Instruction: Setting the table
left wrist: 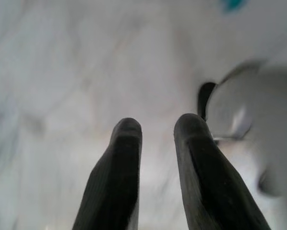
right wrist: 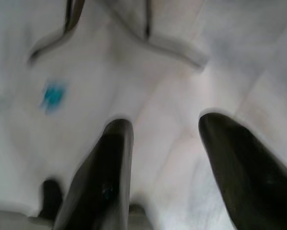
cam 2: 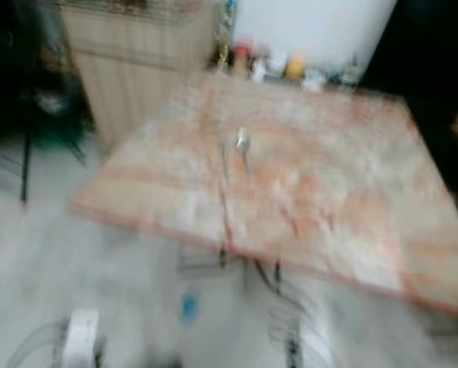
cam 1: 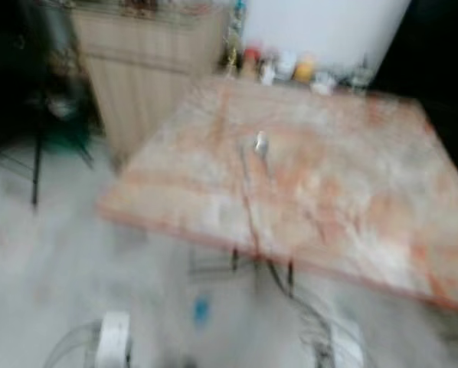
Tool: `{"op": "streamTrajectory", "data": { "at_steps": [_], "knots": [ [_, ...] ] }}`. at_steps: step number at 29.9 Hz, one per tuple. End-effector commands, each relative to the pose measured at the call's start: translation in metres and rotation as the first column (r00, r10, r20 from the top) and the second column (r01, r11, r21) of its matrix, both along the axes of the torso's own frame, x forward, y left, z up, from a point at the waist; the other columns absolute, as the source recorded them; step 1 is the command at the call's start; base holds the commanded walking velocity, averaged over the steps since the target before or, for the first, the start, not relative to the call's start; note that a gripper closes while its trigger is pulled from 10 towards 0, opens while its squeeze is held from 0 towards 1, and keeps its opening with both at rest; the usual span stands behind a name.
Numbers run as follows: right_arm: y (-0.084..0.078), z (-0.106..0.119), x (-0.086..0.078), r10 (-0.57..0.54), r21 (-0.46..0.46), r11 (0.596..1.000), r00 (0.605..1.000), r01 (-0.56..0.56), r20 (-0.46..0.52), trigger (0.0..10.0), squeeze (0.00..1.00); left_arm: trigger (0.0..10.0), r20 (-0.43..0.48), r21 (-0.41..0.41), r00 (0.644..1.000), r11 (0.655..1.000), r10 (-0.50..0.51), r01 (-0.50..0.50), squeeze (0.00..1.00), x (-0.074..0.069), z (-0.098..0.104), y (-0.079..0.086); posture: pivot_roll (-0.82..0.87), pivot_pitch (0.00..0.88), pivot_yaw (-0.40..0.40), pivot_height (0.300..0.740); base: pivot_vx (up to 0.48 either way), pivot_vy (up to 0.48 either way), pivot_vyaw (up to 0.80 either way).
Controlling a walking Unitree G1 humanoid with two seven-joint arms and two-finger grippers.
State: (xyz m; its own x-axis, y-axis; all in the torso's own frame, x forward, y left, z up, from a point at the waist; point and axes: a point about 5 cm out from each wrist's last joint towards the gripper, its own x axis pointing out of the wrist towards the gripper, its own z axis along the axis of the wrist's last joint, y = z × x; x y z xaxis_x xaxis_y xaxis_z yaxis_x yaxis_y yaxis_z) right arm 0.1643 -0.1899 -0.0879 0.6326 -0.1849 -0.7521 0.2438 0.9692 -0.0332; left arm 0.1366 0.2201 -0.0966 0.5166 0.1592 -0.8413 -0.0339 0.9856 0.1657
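We were rolling up blurry on the table (cam 1: 351, 192), both grippers hanging empty, left gripper (left wrist: 158, 139) slightly parted, right gripper (right wrist: 174, 143) wide apart. Biggest worry was clipping the table edge at 12 o'clock or knocking the small silver thing (cam 1: 261, 142) on top.

A blurred table (cam 1: 351, 192) with a pink and white marbled top stands ahead, and a small silver utensil (cam 1: 261, 143), maybe a spoon, lies near its middle.

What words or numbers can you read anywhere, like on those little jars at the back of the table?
None can be read. The jars and bottles at the far edge of the marble-patterned table are too blurred for labels. The blue mark on the floor is only a smudge.
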Motion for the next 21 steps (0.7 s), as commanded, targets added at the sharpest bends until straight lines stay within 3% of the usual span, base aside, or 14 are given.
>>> {"op": "streamTrajectory", "data": {
  "at_steps": [1, 9, 21],
  "knots": [
    [0.0068, -0.0063, -0.0115, -0.004, 0.023, 1.0, 0.999, 0.005, -0.045, 10.0, 0.0, 10.0, 0.073, 0.014, 0.997, 1.0, -0.019, 0.018, 0.0, 0.023, 0.0096, 0.0015, 0.1, 0.0, -0.033, 0.74, -0.319, 0.0, 0.0],
    [0.0074, -0.0065, -0.0121, -0.005, 0.024, 1.0, 0.999, 0.006, -0.046, 10.0, 0.0, 10.0, 0.08, 0.015, 0.997, 1.0, -0.023, 0.022, 0.0, 0.0246, 0.0105, 0.0017, 0.1, 0.0, -0.031, 0.74, -0.303, 0.0, 0.0],
    [0.007, -0.0064, -0.012, -0.009, 0.024, 1.0, 0.999, 0.01, -0.044, 10.0, 0.0, 10.0, 0.088, 0.008, 0.996, 1.0, -0.021, 0.02, 0.0, 0.0272, 0.0109, -0.0012, 0.1, 0.0, -0.036, 0.74, 0.0, 0.0, 0.0]
  ]
}}
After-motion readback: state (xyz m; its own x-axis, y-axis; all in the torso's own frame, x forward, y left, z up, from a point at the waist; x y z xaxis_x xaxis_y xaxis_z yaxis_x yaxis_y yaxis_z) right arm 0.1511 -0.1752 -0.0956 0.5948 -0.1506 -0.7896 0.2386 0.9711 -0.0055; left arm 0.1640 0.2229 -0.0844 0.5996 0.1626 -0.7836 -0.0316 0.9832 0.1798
